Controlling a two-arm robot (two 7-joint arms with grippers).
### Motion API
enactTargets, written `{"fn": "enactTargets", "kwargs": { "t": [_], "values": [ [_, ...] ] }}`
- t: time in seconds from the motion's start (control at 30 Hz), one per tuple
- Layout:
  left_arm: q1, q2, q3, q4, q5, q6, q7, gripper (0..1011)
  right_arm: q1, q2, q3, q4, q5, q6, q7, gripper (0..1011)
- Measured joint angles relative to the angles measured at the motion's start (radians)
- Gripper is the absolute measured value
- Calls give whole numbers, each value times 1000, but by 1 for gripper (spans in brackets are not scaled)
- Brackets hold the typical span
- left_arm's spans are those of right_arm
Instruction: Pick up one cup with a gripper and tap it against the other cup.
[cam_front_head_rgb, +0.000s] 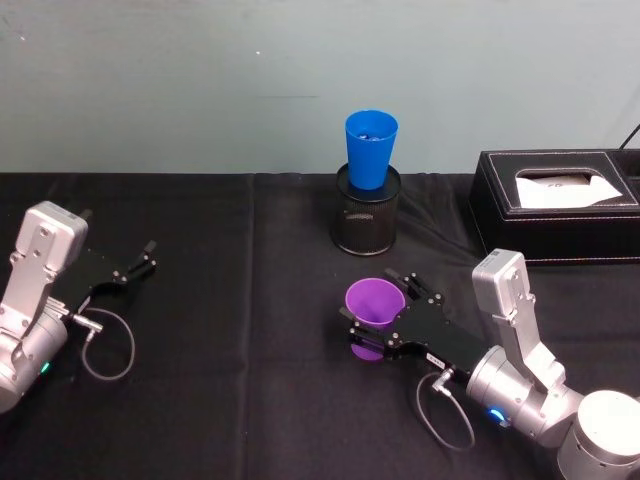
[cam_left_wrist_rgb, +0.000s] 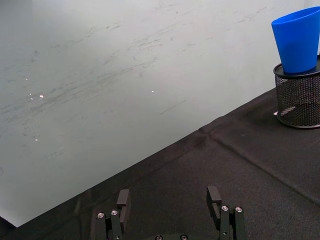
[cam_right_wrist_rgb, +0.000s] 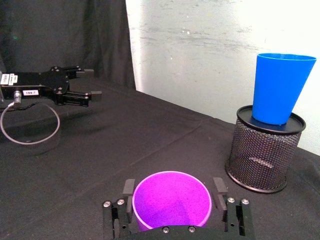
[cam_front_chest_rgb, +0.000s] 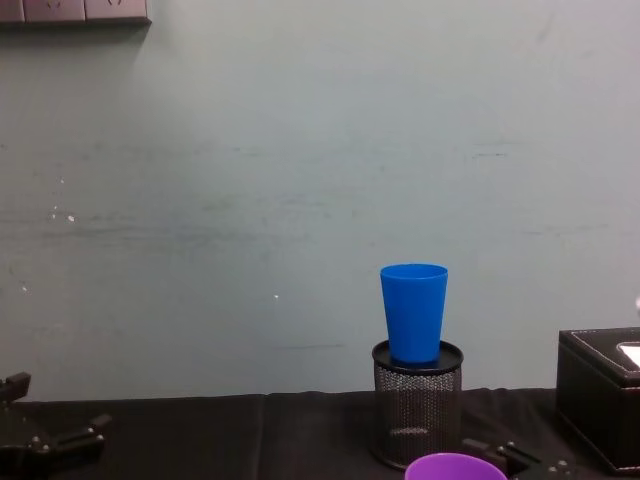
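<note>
The purple cup (cam_front_head_rgb: 374, 305) stands upright between the fingers of my right gripper (cam_front_head_rgb: 376, 312), low over the black table and right of centre. In the right wrist view the two finger pads (cam_right_wrist_rgb: 129, 188) stand either side of the purple cup (cam_right_wrist_rgb: 171, 199), and the right gripper (cam_right_wrist_rgb: 172, 192) is open around it. The blue cup (cam_front_head_rgb: 370, 148) stands upright on an upturned black wire-mesh cylinder (cam_front_head_rgb: 366, 215) just behind, apart from the purple one. It shows as the blue cup (cam_right_wrist_rgb: 279, 87) beyond the purple rim. My left gripper (cam_front_head_rgb: 150, 256) rests open and empty at the far left.
A black tissue box (cam_front_head_rgb: 560, 205) stands at the back right, close to the mesh cylinder. A pale wall runs along the table's far edge. Black cloth (cam_front_head_rgb: 230, 330) lies bare between the two arms. The left arm's cable loops beside its wrist.
</note>
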Motion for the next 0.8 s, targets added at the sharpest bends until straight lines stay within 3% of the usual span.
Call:
{"fn": "enactTargets", "kwargs": {
  "t": [0.1, 0.43, 0.8],
  "values": [
    [0, 0, 0, 0, 0, 0, 0, 1000, 0, 0, 0, 0, 0, 0, 0, 997],
    [0, 0, 0, 0, 0, 0, 0, 1000, 1, 0, 0, 0, -1, 1, -1, 1003],
    [0, 0, 0, 0, 0, 0, 0, 1000, -28, 19, 32, -127, 27, 11, -9, 1003]
  ]
}}
